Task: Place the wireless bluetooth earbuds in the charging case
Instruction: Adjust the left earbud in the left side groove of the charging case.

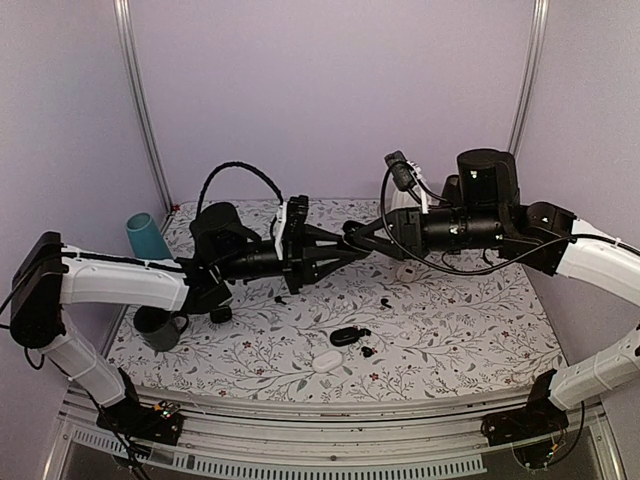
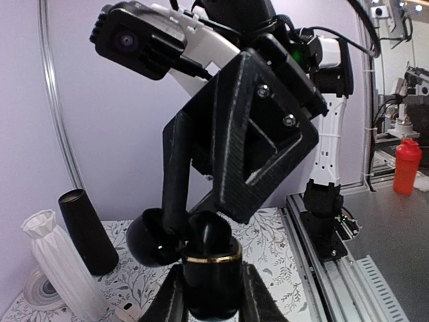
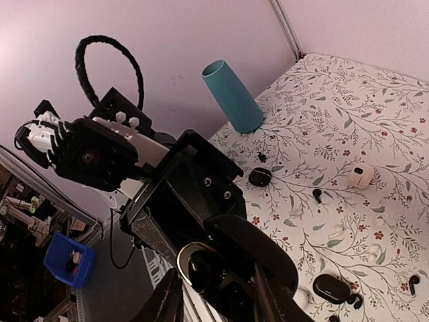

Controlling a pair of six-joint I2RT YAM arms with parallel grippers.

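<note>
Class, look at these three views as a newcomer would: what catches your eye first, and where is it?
The left gripper and right gripper meet nose to nose in mid-air above the middle of the table. Between them sits a black charging case with a gold rim, clamped in the left jaws. A teal cup marks the back left corner.

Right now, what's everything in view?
held case: 1, black, open, mid-air
black cases: 2, black, table front and left
white cases: at least 2, white, table
earbuds: several, black and white, table
cup: 1, teal, back left
mug: 1, dark grey, left
vase: 1, white, back right
cone: 1, black, beside vase
bottle: 1, red, off the table
left gripper: 1, black, shut on held case
right gripper: 1, black, at held case, grip unclear
</note>
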